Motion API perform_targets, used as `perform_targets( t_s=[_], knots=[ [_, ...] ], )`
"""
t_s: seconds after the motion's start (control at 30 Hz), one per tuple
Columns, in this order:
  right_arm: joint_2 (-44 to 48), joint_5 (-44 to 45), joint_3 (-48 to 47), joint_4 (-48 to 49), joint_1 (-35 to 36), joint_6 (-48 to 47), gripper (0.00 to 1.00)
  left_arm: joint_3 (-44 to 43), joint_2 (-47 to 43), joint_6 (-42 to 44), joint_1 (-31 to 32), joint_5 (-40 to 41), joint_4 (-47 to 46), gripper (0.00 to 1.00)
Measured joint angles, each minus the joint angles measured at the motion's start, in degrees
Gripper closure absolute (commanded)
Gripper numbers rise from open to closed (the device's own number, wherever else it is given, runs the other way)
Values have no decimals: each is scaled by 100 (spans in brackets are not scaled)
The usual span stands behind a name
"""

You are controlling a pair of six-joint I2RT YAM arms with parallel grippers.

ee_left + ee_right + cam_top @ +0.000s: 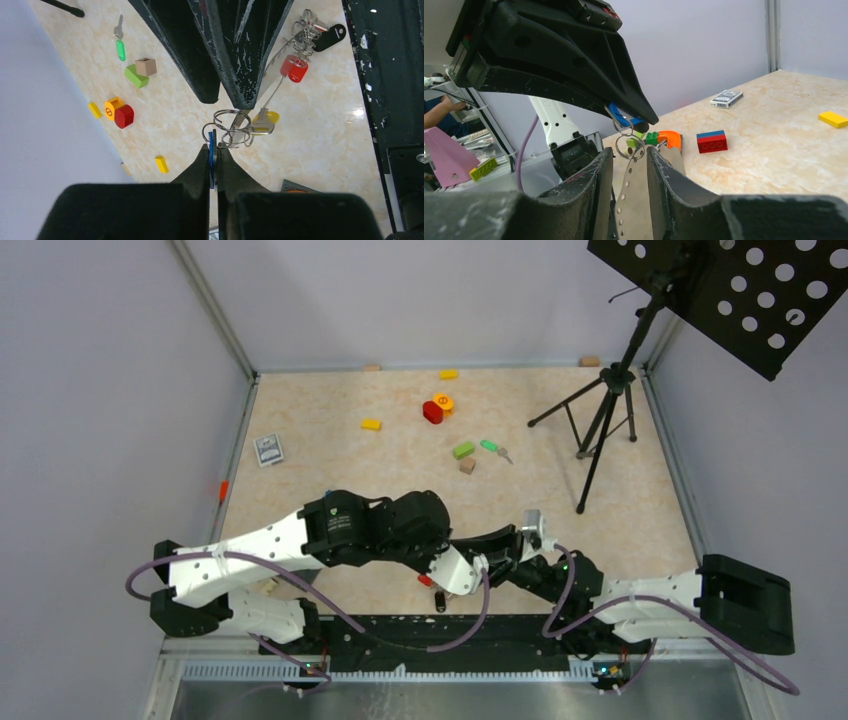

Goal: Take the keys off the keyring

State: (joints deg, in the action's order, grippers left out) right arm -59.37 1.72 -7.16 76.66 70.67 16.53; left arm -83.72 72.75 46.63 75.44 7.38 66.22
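Observation:
My left gripper (214, 146) is shut on the blue key head (212, 159), held edge-on between its fingers. The key hangs on small metal rings (232, 125) with a yellow-headed key (265, 121) beside them. My right gripper (629, 150) is part open around the grey strap (636, 200) of the keyring, just below its metal ring (631, 146). The blue key (623, 113) shows there too, in the left gripper above. Both grippers meet near the table's front (500, 555). A red-headed key (294, 69) lies on the table with a black tag (330, 34).
A green-headed key (120, 47), green brick (136, 76) and red and yellow blocks (120, 112) lie farther out. An orange curved piece (669, 139), a red-blue brick (711, 141) and a card deck (726, 98) lie at the left. A music stand (600, 410) stands at back right.

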Motion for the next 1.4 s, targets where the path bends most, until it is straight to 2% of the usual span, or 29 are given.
perform_targets(
  t_s=[1.03,1.4],
  knots=[
    [-315,-332,0,129,0,63,70,186,-177,330,9,304,-374,100],
    [107,-87,2,15,0,59,70,793,-846,1139,11,251,-984,100]
  ],
)
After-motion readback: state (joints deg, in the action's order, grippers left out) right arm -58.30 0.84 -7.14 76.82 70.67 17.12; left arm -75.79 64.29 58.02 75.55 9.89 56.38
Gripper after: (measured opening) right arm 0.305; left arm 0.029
